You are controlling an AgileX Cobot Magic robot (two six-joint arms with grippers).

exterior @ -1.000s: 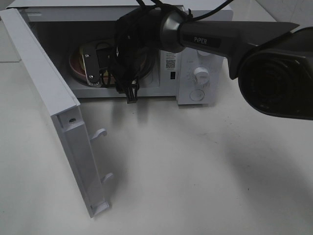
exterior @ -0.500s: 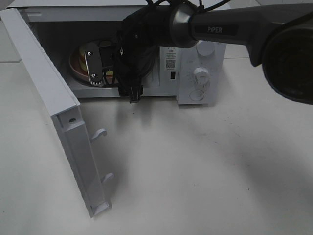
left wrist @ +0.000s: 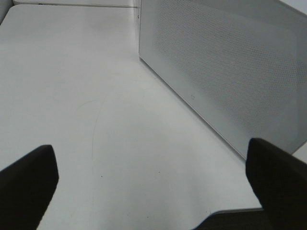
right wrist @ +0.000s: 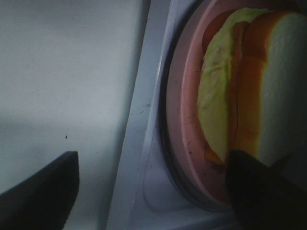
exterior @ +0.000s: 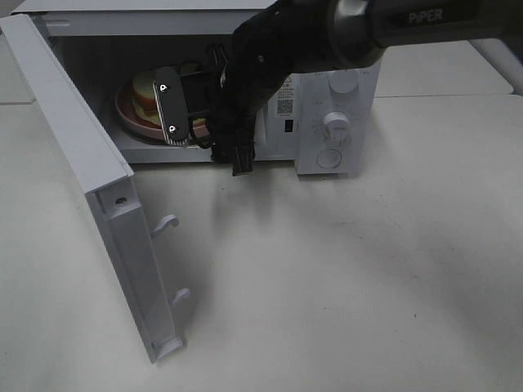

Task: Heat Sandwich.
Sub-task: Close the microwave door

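Note:
The sandwich (exterior: 145, 86), white bread with orange and pale yellow-green layers, lies on a round pink plate (exterior: 124, 113) inside the open microwave (exterior: 335, 90). My right gripper (exterior: 181, 122) hangs at the oven's mouth, just right of the plate, open and holding nothing. In the right wrist view the sandwich (right wrist: 249, 81) and plate (right wrist: 184, 120) lie just beyond the spread dark fingertips (right wrist: 43, 191), with the oven's sill between. My left gripper (left wrist: 153, 184) is open over bare table beside a white perforated microwave panel (left wrist: 230, 72). It does not show in the high view.
The microwave door (exterior: 90, 180) stands swung out toward the front left, its latch hooks (exterior: 167, 220) pointing right. The control panel with a round knob (exterior: 335, 124) is on the oven's right. The right arm (exterior: 409, 20) reaches in from the upper right.
My right gripper has drawn back to the right, off the plate, and its jaws are still open. The arm's elbow has lifted out of view. More of the sandwich shows now.

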